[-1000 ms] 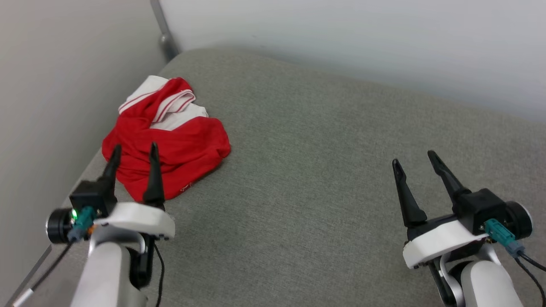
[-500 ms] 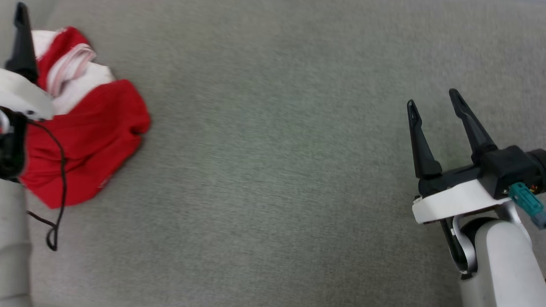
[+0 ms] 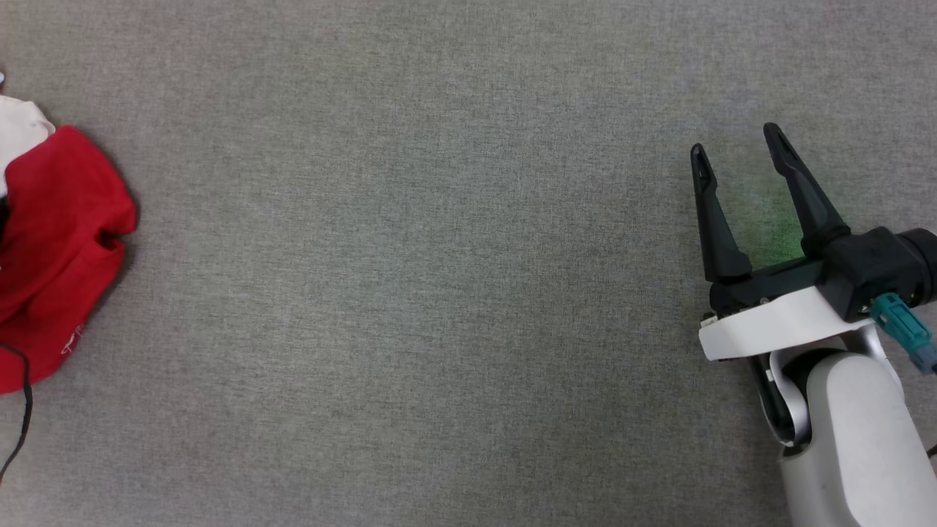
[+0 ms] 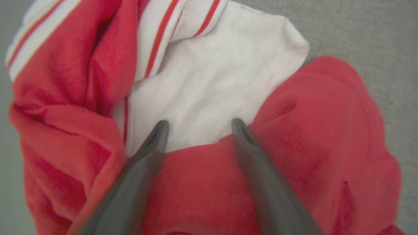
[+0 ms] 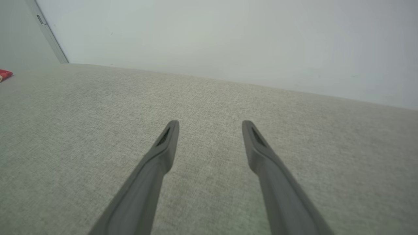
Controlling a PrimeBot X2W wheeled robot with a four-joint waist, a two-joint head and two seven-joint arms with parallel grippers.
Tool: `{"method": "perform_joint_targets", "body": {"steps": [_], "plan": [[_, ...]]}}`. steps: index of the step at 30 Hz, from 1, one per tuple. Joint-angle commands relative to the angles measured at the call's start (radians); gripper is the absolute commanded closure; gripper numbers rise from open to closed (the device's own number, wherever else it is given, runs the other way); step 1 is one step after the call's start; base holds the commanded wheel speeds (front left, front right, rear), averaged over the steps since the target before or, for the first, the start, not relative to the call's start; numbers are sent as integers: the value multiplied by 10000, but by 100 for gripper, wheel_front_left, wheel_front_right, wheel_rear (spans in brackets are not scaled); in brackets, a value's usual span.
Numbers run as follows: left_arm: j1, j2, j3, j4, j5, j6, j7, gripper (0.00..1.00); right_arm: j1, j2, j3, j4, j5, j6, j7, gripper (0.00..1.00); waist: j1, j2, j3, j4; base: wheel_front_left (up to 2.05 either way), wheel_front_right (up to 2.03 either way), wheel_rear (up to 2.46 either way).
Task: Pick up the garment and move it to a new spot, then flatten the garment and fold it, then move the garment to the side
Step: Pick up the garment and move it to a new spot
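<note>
The left gripper [image 4: 199, 121] hangs right over the crumpled red jersey [image 3: 58, 249], its 2 fingers [image 4: 143, 169] spread wide with nothing between them. The tips frame the edge where a white sleeve [image 4: 209, 88] meets red cloth, and striped trim [image 4: 160, 36] lies just beyond. Whether the tips touch the fabric I cannot tell. The right gripper [image 3: 736, 140] is wide and empty too, over bare grey upholstery [image 3: 439, 293]. The jersey lies well off to its left, and a pale wall [image 5: 228, 39] rises ahead of it.
</note>
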Motion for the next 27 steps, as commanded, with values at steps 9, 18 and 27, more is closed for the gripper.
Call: {"method": "perform_joint_targets", "body": {"steps": [9, 18, 27], "plan": [[445, -632, -180, 1451, -846, 49, 1710, 82, -247, 5, 78, 186, 58, -3, -83, 0, -2, -1, 36, -35, 0, 0, 0], [-264, -75, -430, 1356, 42, 92, -560, 100, 87, 5, -42, 375, 135, -3, -80, 0, -2, -1, -753, -5, 0, 0, 0], [-831, 90, -771, 1469, 1452, 617, -4223, 100, 691, 5, -188, 695, 468, -3, -216, 0, -2, -1, -2261, 83, 0, 0, 0]]}}
